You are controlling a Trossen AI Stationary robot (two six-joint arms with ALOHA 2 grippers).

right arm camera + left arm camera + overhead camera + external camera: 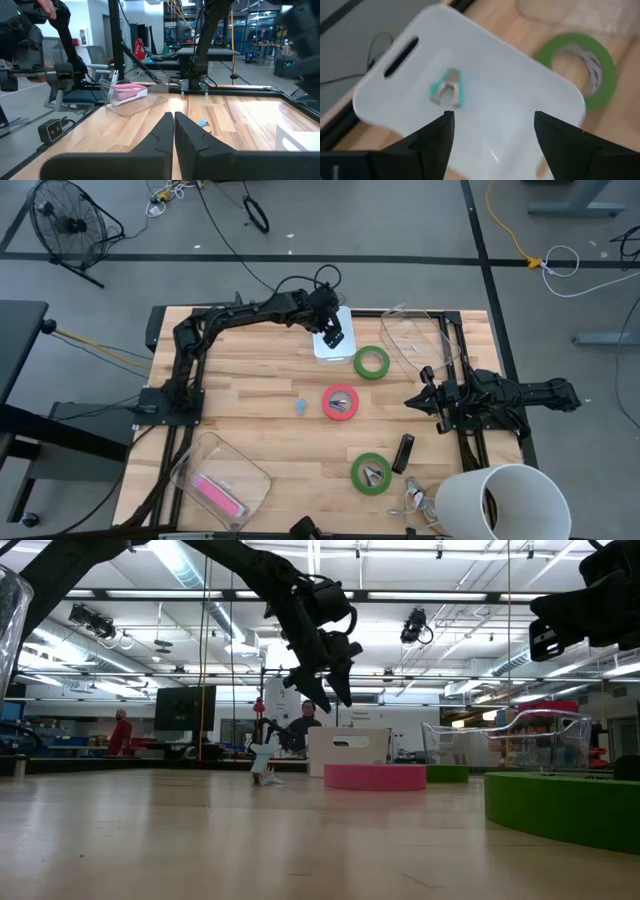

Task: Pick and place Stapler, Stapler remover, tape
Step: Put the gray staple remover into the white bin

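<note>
Presently my left end effector hovers with fingers apart over the white bin at the far edge of the bench, and a small teal staple remover lies inside the bin. One green tape roll sits just beside the bin, the red tape roll lies near the bench's middle, and another green tape roll lies nearer the front. My right end effector waits at the right side, fingers together.
</note>
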